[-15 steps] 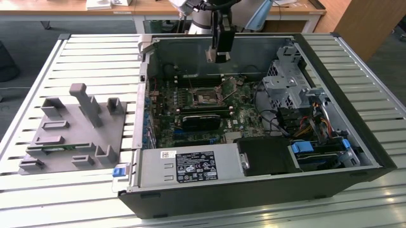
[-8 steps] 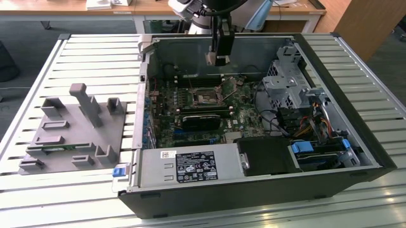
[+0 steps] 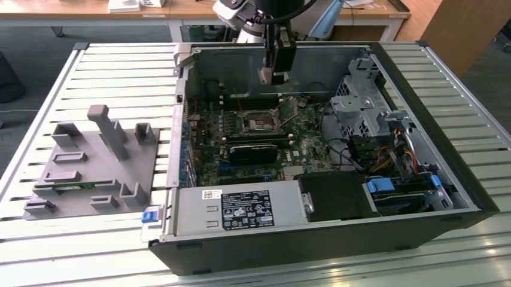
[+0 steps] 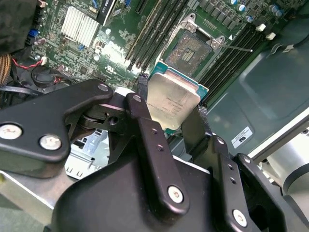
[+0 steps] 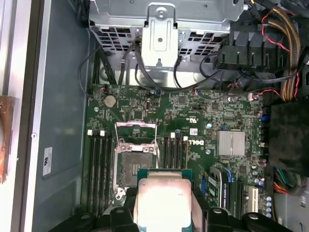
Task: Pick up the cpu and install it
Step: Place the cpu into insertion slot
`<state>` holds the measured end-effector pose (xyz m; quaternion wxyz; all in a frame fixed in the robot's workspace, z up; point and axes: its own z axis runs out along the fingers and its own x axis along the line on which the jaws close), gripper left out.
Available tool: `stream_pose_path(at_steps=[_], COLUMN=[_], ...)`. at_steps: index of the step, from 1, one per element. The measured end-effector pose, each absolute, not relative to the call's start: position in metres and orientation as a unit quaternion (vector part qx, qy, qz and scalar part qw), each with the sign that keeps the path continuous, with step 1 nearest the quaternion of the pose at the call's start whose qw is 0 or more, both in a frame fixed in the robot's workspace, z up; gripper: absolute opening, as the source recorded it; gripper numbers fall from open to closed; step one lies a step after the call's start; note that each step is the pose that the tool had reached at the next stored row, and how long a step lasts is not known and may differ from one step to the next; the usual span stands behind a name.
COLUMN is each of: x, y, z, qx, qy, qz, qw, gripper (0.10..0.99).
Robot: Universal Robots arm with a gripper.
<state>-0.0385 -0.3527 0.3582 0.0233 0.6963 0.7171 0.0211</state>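
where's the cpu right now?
In the second wrist view the cpu is clamped in the pincer, hanging above the open socket on the motherboard, not yet seated.

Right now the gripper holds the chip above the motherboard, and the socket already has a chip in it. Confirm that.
Not quite: the socket is empty, as both wrist views show. The gripper does hold the chip above the motherboard.

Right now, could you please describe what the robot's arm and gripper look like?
The gripper is matte black. It has two jointed fingers built from flat links with rounded ends, pinned with silver screws. In the exterior view, the arm is silver-grey at the wrist, with a black cable looping beside it.
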Motion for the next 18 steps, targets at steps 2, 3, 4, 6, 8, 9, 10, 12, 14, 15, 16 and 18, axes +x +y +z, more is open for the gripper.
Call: stream_pose_path(at_steps=[2,3,4,6,8,9,10,12,14,15,16,18], x=[-0.0385,-0.0385,-0.0385,-0.0385,-0.0385,-0.0385,-0.0385,-0.0385,-0.0385,-0.0385,-0.0385,-0.0385], y=[-0.3527,-0.3527,-0.3527,-0.3527,-0.3527,-0.3527,-0.3527,-0.3527,-0.3527,-0.3527,-0.3527,-0.3527], z=[0.3574,0.3571,0.3568,0.3561,0.3552,0.3547,0.3543,0.3532,0.3524,0.3521,0.3517,0.3511], qx=[0.696,0.696,0.696,0.695,0.695,0.695,0.695,0.695,0.695,0.695,0.695,0.695], qy=[0.717,0.718,0.718,0.718,0.718,0.718,0.718,0.718,0.718,0.718,0.718,0.718], qz=[0.021,0.021,0.021,0.021,0.021,0.021,0.021,0.021,0.021,0.021,0.021,0.021], qw=[0.023,0.023,0.023,0.023,0.023,0.023,0.023,0.023,0.023,0.023,0.023,0.023], gripper=[0.525,0.525,0.525,0.525,0.525,0.525,0.525,0.525,0.525,0.525,0.525,0.525])
